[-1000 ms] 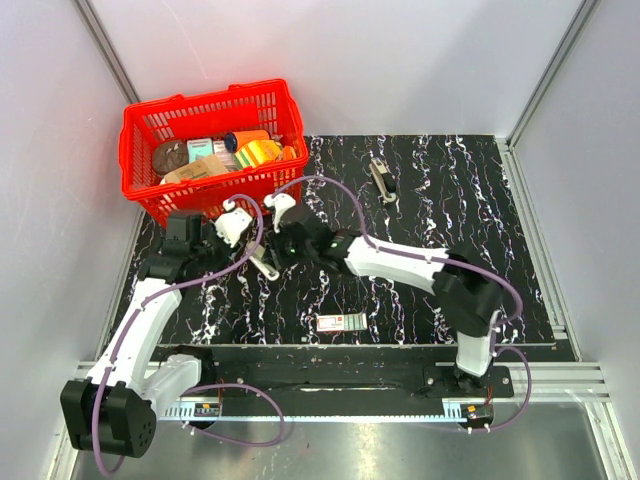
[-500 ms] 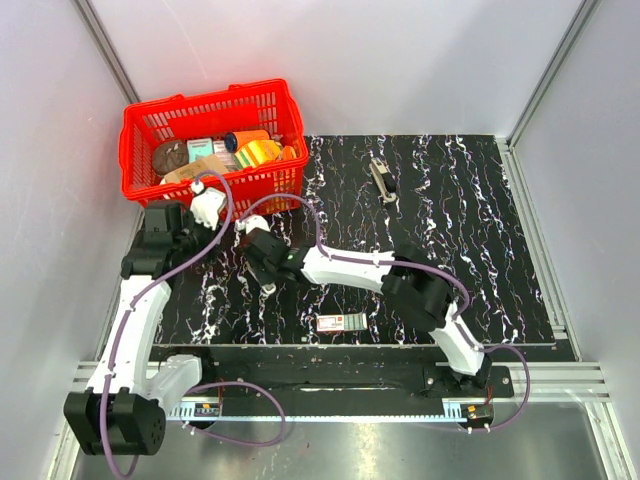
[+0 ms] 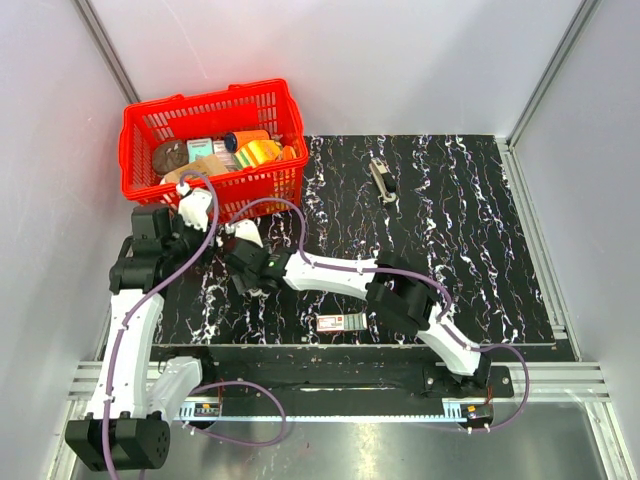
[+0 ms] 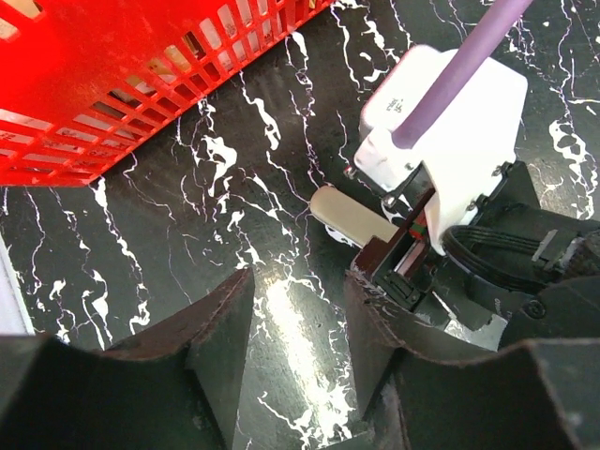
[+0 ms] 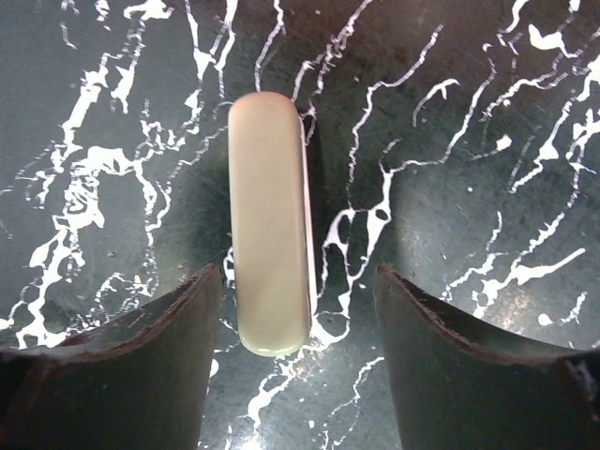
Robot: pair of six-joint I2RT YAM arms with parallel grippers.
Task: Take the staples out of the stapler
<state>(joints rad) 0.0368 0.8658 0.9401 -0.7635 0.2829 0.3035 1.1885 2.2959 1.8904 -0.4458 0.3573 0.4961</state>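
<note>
The stapler (image 5: 272, 220) is a slim beige bar lying flat on the black marbled mat (image 5: 469, 141). My right gripper (image 5: 298, 305) is open and hangs straight over it, its near end between the two fingers, closer to the left finger and touching neither. In the top view the right gripper (image 3: 245, 275) hides the stapler. My left gripper (image 4: 298, 314) is open and empty just left of it (image 3: 208, 243). In the left wrist view, one end of the stapler (image 4: 349, 216) pokes out from under the right gripper's white camera mount (image 4: 441, 122).
A red basket (image 3: 140, 125) with several items stands at the back left, close behind both grippers; its wall shows in the left wrist view (image 4: 112, 84). A flat white box with green-and-red print (image 3: 342, 322) lies near the front edge. A small dark metal tool (image 3: 383, 180) lies at the back middle.
My right arm has reached further left and its gripper now sits over the stapler. My left gripper has drawn back to the left, toward the basket.
</note>
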